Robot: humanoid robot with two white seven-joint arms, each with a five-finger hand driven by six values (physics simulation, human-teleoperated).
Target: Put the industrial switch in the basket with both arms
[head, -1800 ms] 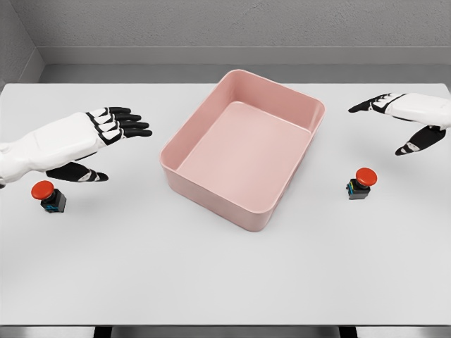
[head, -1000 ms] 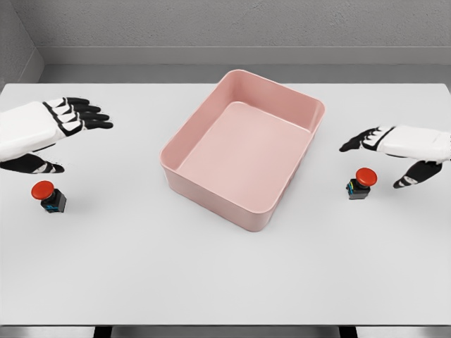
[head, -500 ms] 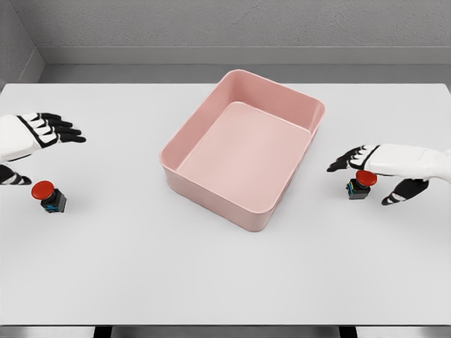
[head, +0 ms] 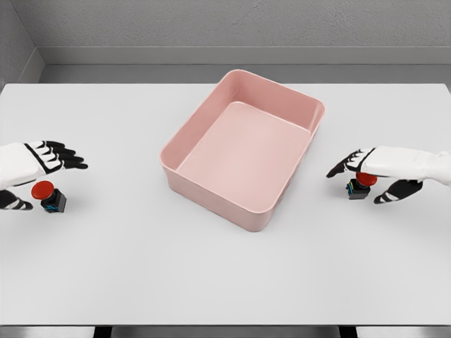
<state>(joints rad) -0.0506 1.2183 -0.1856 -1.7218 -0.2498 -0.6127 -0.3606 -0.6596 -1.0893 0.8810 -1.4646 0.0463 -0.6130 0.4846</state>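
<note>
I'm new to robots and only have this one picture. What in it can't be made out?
- Right switch, head view: the right hand covers most of its red cap, so contact cannot be told.
- Left hand, head view: the left edge cuts off its arm and part of the palm.
- Left switch: markings too small to read.
- Basket: its near wall hides part of the floor.

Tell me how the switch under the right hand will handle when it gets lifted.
The right switch looks rigid, so it probably won't deform. Its broad red cap sits on a smaller dark base, so it may tip if nudged sideways. It looks small beside the right hand, likely light.
</note>
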